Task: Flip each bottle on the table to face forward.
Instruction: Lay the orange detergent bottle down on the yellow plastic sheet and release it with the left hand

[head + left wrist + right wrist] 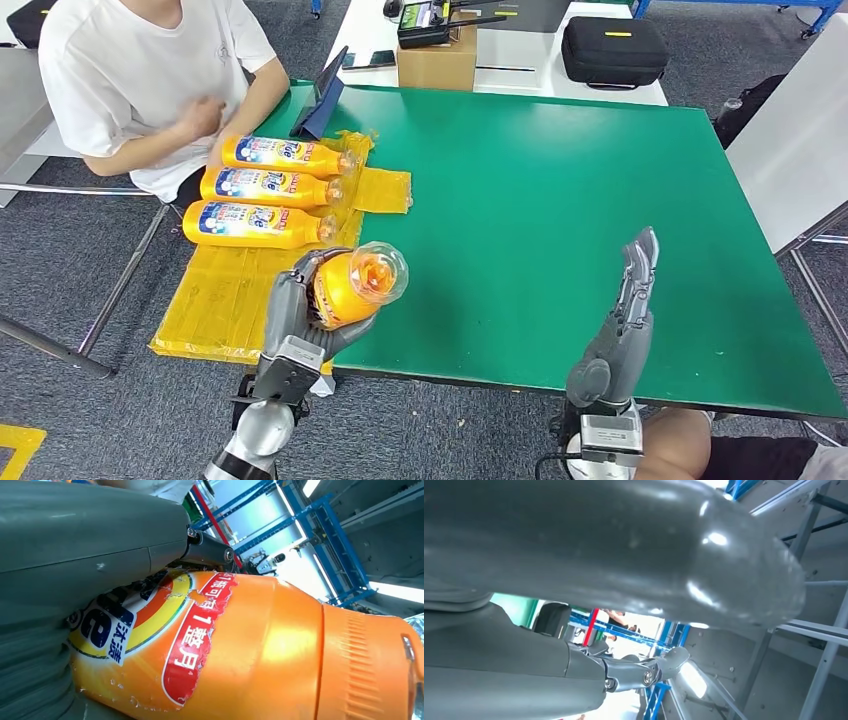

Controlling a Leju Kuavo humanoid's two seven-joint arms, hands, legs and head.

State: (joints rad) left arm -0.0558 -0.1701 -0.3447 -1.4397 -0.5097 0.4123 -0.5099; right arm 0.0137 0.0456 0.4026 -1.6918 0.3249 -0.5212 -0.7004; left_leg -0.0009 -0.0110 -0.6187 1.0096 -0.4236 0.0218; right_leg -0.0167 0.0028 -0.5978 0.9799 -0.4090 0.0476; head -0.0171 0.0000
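Gripped in the robot's left hand [300,315], a glossy orange plastic detergent bottle [352,286] with a clear domed cap is lifted above the near left edge of the green table [560,200], cap end toward the camera; the left wrist view shows its ribbed orange collar and a torn, peeling label. Three more orange bottles with blue-and-white labels [270,186] lie side by side on a crinkled yellow plastic sheet [225,295] that overhangs the table's left edge, just in front of a seated person in a white shirt [140,70]. Right hand [622,325] hovers empty, fingers straight and extended, above the broad bare green surface.
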